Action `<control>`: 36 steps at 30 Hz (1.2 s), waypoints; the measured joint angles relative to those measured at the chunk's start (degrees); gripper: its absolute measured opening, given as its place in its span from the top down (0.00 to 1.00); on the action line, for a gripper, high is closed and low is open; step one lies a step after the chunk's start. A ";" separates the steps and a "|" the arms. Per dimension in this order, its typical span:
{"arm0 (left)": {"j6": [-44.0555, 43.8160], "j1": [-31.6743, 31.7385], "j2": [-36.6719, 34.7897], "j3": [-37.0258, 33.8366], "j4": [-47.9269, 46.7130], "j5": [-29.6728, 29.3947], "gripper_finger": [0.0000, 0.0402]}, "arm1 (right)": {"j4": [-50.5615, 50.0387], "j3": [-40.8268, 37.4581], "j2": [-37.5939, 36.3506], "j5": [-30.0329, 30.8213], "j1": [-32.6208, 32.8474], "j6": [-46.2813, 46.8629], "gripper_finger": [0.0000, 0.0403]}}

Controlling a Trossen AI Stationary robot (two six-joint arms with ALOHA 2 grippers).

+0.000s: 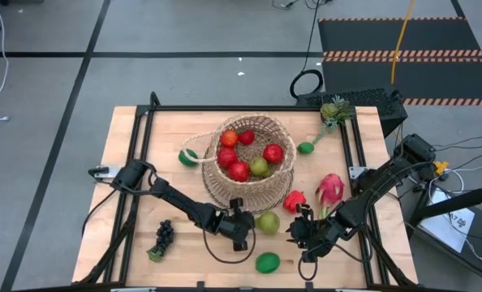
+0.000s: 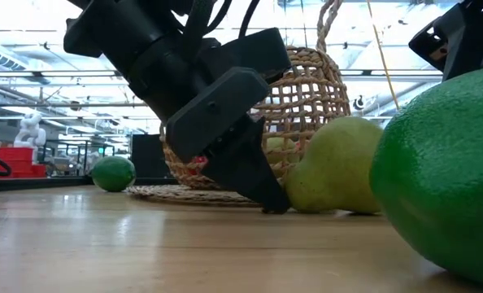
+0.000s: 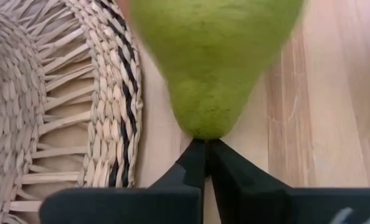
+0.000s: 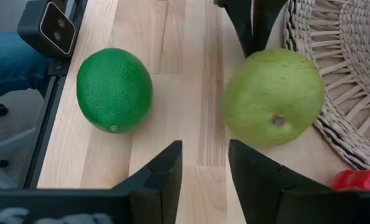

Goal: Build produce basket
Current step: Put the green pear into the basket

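The tan wicker basket (image 1: 249,158) stands mid-table with red fruits and a green pear inside. A second green pear (image 1: 267,222) lies on the table by the basket's near side, beside its flat woven foot (image 3: 79,99). My left gripper (image 3: 203,148) is shut, low on the table, its tips at this pear's narrow end. My right gripper (image 4: 203,165) is open and empty, just right of the pear (image 4: 273,96), facing it and a green lime (image 4: 114,89). Dark grapes (image 1: 164,238) lie near left. My left gripper's shut fingertips (image 3: 194,155) meet the narrow end of the pear (image 3: 200,130), coming down at a slant from its left side. The tip stands on the tabletop (image 2: 274,205). The pear lies on the table, on its side.
A pink dragon fruit (image 1: 330,188) and a red fruit (image 1: 294,200) lie right of the basket. Limes lie left of the basket (image 1: 190,156) and at its far right (image 1: 305,148). A leafy green fruit (image 1: 334,111) sits far right.
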 joint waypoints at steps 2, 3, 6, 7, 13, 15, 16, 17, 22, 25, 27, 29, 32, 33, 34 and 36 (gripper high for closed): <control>0.71 -0.13 -0.26 -0.09 0.29 -0.16 0.97 | 0.01 0.00 0.00 -0.01 0.00 0.00 0.68; 1.02 -0.17 -0.26 -0.08 0.40 -0.27 0.96 | 0.01 0.00 0.00 -0.02 0.00 0.01 0.68; 2.60 -0.28 -1.25 0.04 -0.51 -0.54 0.97 | -0.01 0.00 0.00 -0.23 0.00 0.22 0.68; 3.29 -0.47 -1.69 -0.08 -1.16 -0.80 0.98 | -0.03 0.00 0.00 -0.27 0.00 0.22 0.68; 6.73 -1.54 -6.40 0.09 -4.29 -5.52 0.98 | -0.16 0.00 -0.04 -1.73 0.28 0.36 0.68; 8.10 -2.18 -7.98 0.00 -7.26 -6.78 0.99 | -0.25 0.00 -0.57 -1.71 0.53 1.06 0.68; 8.61 -2.35 -8.72 -0.04 -7.89 -7.64 0.99 | -0.44 0.00 -0.98 -1.69 0.67 1.58 0.68; 8.91 -2.57 -9.65 -0.04 -8.16 -8.36 0.99 | -0.66 0.00 -1.48 -1.67 0.78 1.95 0.68; 10.44 -4.32 -14.27 0.02 -9.65 -11.92 0.98 | -0.86 0.00 -3.73 0.26 1.93 2.80 0.68; 11.67 -5.67 -17.18 0.02 -9.69 -13.85 0.98 | -0.99 0.00 -4.30 2.13 2.74 2.63 0.68; 13.39 -6.71 -19.28 0.06 -9.65 -16.28 0.98 | -0.81 0.01 -4.43 3.00 3.04 2.62 0.68; 15.20 -7.71 -21.30 0.09 -10.20 -18.81 0.98 | -0.88 0.01 -4.39 3.04 3.03 2.62 0.68; 16.82 -8.74 -24.24 0.09 -10.74 -22.88 0.98 | -0.82 0.00 -4.39 3.11 3.02 2.62 0.68; 17.63 -9.02 -25.40 0.09 -10.80 -23.86 0.98 | -0.84 0.00 -4.39 3.31 3.02 2.62 0.68; 18.52 -9.44 -26.58 0.09 -10.98 -24.77 0.98 | -0.90 0.01 -4.39 3.63 3.02 2.62 0.68; 20.09 -9.79 -28.38 0.09 -9.67 -25.66 0.98 | -0.84 0.00 -4.39 5.37 3.02 2.58 0.68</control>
